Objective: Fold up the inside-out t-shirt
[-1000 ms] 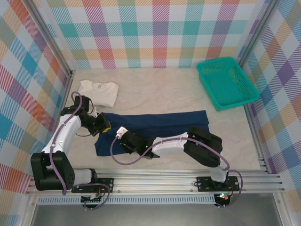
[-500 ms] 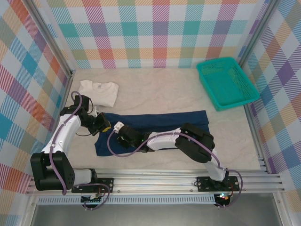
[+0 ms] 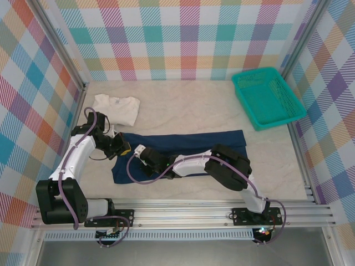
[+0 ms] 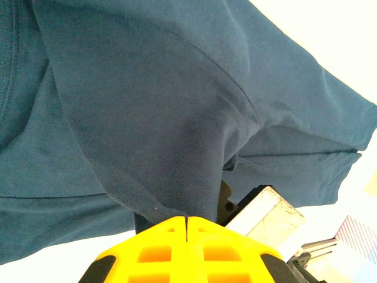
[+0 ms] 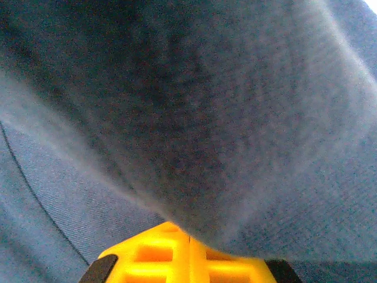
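Note:
The inside-out t-shirt point(image 3: 188, 141) is dark navy and lies as a long strip across the middle of the table, with a wider part at its left end. My left gripper point(image 3: 123, 149) sits at that left end. In the left wrist view its yellow fingers point(image 4: 187, 219) meet on a raised fold of the navy cloth point(image 4: 147, 88). My right gripper point(image 3: 142, 154) is just to the right of the left one, on the same end. In the right wrist view it point(image 5: 189, 239) is shut on a bunched fold of the cloth point(image 5: 206, 118).
A white folded shirt point(image 3: 116, 108) lies at the back left, close to the left arm. A teal basket point(image 3: 267, 97) stands at the back right. Checkered walls close in three sides, and a metal rail point(image 3: 183, 213) runs along the front edge.
The right arm has reached further left along the shirt and its jaws have closed on the cloth beside the left gripper. The left arm has not moved.

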### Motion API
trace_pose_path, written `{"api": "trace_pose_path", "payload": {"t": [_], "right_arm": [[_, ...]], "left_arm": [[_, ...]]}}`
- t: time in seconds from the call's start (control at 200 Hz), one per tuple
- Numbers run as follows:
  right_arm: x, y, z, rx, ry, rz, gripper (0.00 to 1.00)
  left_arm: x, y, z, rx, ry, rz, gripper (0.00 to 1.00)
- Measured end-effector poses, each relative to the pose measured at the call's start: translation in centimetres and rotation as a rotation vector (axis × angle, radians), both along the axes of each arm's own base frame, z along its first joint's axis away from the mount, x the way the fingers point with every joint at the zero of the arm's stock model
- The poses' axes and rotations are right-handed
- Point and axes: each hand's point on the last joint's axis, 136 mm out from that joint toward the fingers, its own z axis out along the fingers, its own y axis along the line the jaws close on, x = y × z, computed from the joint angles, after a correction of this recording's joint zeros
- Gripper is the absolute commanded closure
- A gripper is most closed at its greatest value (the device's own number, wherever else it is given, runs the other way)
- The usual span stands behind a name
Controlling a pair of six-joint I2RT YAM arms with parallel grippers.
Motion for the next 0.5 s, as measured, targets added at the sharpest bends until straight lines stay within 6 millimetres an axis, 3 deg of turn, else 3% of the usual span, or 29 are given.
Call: {"api": "trace_pose_path", "payload": {"t": [0.355,0.5], "right_arm": [[-0.8,-1.7,4.5,0.163,0.103,0.024,1.00],[-1.3,-1.8,4.9,0.189,0.132,0.046,0.97]], "left_arm": [[0.0,0.0,0.0,0.001,-0.002,-0.003,1.00],[0.0,0.0,0.0,0.001,-0.001,-0.002,1.00]]}}
